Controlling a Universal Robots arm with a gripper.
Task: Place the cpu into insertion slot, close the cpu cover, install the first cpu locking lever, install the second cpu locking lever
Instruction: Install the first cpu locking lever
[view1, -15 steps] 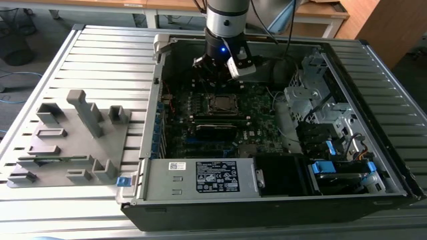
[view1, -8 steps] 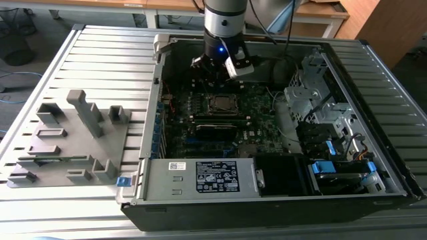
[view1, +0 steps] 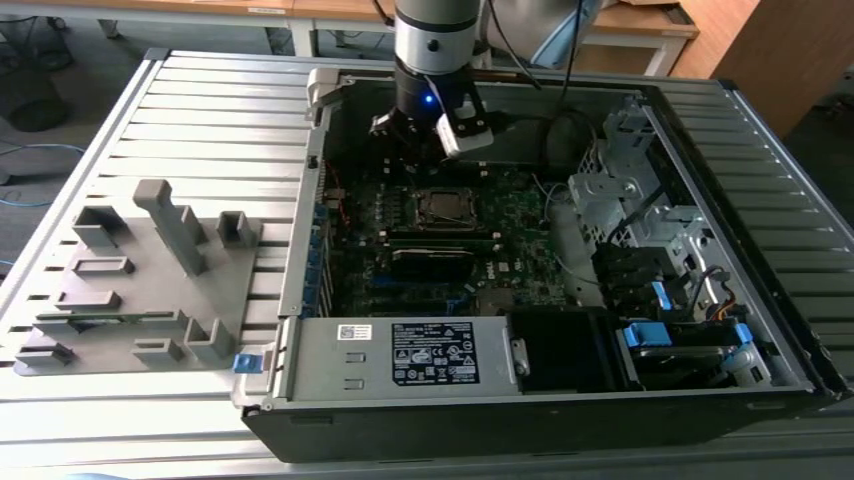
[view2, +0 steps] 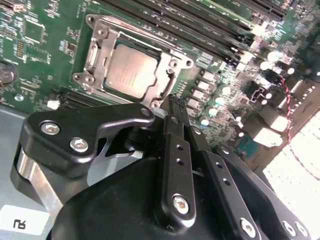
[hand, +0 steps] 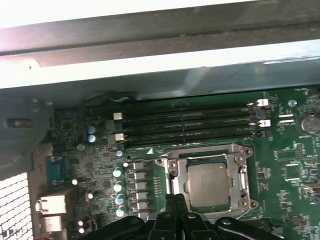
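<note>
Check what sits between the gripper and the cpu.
Just the cpu cover's metal rim. In both wrist views the gripper is by the rim's outer edge, and the cpu lies inside its window.

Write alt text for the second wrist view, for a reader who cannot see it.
The cpu lies on the green motherboard with the silver cpu cover down around it. The black gripper, fingers shut, hangs just beside the cover's edge; long memory slots run beyond.

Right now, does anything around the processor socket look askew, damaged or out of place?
Nothing stands out: the chip lies flat and square, the metal frame sits level around it, and the claw hangs near it.
</note>
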